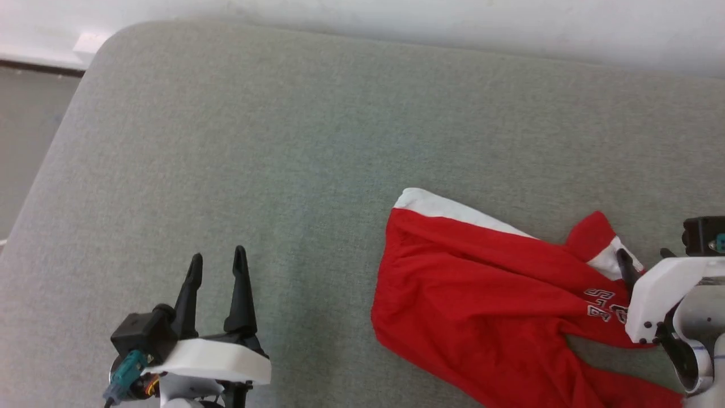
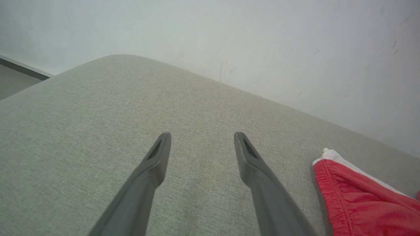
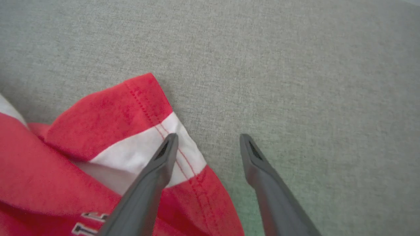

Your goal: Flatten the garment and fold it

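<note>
The garment [image 1: 481, 294] is a pair of bright red shorts lying rumpled on the grey-green cushion [image 1: 283, 141] at the lower right. A white stripe runs along its far edge, and part of the white lettering [image 1: 603, 303] shows near the right leg hem. My right gripper [image 1: 644, 256] is open at that hem. In the right wrist view one fingertip [image 3: 171, 139] lies over the hem's white stripe [image 3: 147, 147] and the other over bare cushion, nothing held. My left gripper [image 1: 218, 255] stands open above bare cushion at the lower left, well apart from the shorts [image 2: 361, 196].
The cushion's rounded far-left corner [image 1: 107, 45] drops off to the floor [image 1: 22, 141] on the left. A pale wall [image 1: 453, 22] runs along the cushion's far edge. Bare fabric spreads across the cushion's middle and left.
</note>
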{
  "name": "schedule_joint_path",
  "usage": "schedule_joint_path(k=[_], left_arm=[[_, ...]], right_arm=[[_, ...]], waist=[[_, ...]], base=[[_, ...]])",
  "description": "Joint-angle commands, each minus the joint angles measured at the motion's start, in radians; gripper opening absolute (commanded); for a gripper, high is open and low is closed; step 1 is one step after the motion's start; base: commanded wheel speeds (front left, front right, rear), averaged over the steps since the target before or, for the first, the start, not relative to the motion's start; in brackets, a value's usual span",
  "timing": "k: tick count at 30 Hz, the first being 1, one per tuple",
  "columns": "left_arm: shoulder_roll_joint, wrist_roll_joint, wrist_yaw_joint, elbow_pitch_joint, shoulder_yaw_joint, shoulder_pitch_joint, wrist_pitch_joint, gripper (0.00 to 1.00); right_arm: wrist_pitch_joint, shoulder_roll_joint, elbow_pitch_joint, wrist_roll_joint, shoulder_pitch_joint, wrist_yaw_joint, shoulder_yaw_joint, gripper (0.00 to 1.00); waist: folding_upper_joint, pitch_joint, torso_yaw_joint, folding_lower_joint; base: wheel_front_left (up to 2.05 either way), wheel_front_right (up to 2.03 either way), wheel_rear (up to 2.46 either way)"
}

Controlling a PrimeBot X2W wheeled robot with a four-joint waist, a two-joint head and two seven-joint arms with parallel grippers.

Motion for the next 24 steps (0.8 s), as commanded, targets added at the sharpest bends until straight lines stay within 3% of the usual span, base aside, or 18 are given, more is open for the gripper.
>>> schedule_joint_path(k=[1,3,16,24], left_arm=[[0.000,-0.004,-0.005,0.004,0.000,-0.014,-0.009,1.00],[0.000,-0.007,-0.006,0.011,0.003,-0.017,-0.013,1.00],[0.001,-0.012,0.002,0.016,0.010,-0.009,-0.026,1.00],[0.010,-0.015,0.009,0.007,0.015,0.004,-0.026,1.00]], right_arm=[[0.011,-0.001,0.019,0.002,-0.019,-0.001,0.005,0.68],[0.030,0.005,0.036,0.020,-0.028,-0.001,0.003,0.02],[0.027,0.024,-0.087,0.053,-0.033,-0.001,-0.028,0.00],[-0.008,0.032,-0.149,0.016,-0.010,-0.001,-0.145,0.00]], waist=[[0.0000,0.032,0.033,-0.0001],[0.0000,0.037,0.040,-0.0001],[0.0000,-0.005,-0.019,-0.0001],[0.0000,-0.013,-0.050,-0.0001]], base=[[0.00,0.00,0.00],[0.00,0.00,0.00],[0.00,0.00,0.00],[0.00,0.00,0.00]])
